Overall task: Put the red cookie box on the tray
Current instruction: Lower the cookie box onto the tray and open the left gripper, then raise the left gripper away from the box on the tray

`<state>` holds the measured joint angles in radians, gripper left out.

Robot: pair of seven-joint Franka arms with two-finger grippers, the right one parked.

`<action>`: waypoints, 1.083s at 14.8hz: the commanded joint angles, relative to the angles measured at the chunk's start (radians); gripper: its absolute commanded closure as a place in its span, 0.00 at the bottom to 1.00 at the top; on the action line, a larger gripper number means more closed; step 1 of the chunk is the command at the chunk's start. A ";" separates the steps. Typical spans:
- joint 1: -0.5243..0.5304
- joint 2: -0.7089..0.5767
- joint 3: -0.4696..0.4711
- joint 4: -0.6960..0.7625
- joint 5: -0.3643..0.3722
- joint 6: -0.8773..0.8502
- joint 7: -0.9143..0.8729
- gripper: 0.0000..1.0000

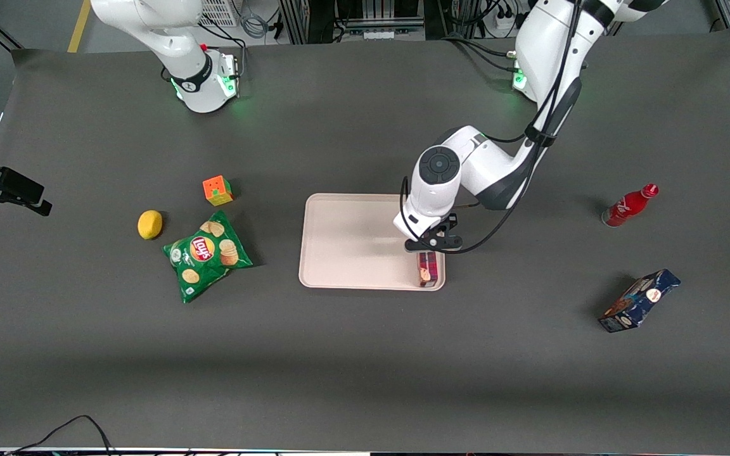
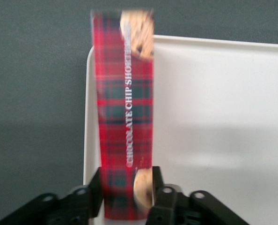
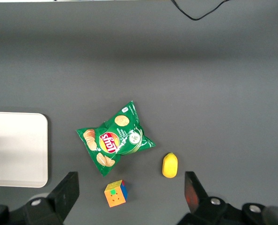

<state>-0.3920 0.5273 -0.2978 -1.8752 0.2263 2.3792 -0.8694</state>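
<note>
The red cookie box (image 2: 125,117) wears a red plaid crossed with dark green bands, white lettering running along it, and brown cookie pictures at both ends. It sits between the opening black fingers (image 2: 163,199) of the gripper (image 2: 127,199), on the tray (image 1: 346,244), which is a plain pale pinkish beige. The table (image 1: 365,354) is a flat dark grey. The chip bag (image 1: 206,255) is bright green with a red and yellow logo, the lemon (image 1: 149,224) yellow, the puzzle cube (image 1: 217,190) orange and green. The soda bottle (image 1: 630,205) is red with a red cap; the other box (image 1: 639,300) is dark blue.
</note>
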 commanded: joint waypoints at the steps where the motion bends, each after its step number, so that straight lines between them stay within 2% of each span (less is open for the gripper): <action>1: 0.002 -0.033 0.003 -0.033 0.022 0.023 -0.034 0.42; 2: 0.001 -0.032 0.005 -0.033 0.024 0.028 -0.036 0.38; 3: 0.002 -0.032 0.005 -0.033 0.024 0.031 -0.034 0.27; 4: 0.002 -0.033 0.006 -0.033 0.024 0.029 -0.036 0.09; 5: 0.004 -0.039 0.005 -0.032 0.024 0.028 -0.036 0.00; 9: 0.021 -0.093 0.006 0.011 0.016 -0.012 -0.024 0.00; 12: 0.050 -0.145 0.014 0.114 -0.002 -0.165 0.057 0.00; 16: 0.079 -0.265 0.161 0.151 -0.168 -0.273 0.336 0.00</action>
<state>-0.3336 0.3563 -0.2309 -1.7266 0.1650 2.1821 -0.7311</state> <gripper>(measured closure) 0.000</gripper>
